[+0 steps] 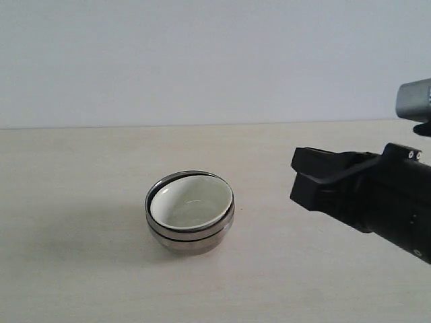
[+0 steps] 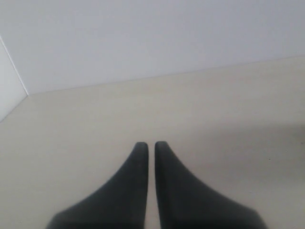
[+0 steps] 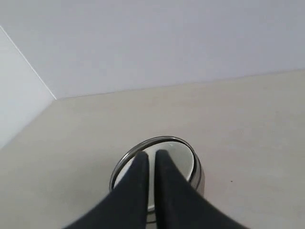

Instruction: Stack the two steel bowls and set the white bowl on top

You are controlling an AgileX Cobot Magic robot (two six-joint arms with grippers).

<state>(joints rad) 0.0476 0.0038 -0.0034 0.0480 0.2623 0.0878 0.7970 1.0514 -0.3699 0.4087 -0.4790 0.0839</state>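
The two steel bowls (image 1: 190, 237) stand nested on the pale table, a dark seam running between their rims. Inside them sits the white bowl (image 1: 192, 204), tilted a little; only its glossy inside shows. The right gripper (image 1: 304, 176) hangs to the right of the stack, apart from it, shut with nothing held. Through the right wrist camera the stack's steel rim (image 3: 164, 140) and the white bowl (image 3: 178, 155) lie beyond the closed fingertips (image 3: 141, 157). The left gripper (image 2: 148, 144) is shut over bare table and is out of the exterior view.
The table (image 1: 81, 269) is a plain light surface with a white wall (image 1: 202, 60) behind it. The table's far edge (image 2: 157, 75) meets that wall, and a wall corner (image 2: 14, 67) shows in the left wrist view.
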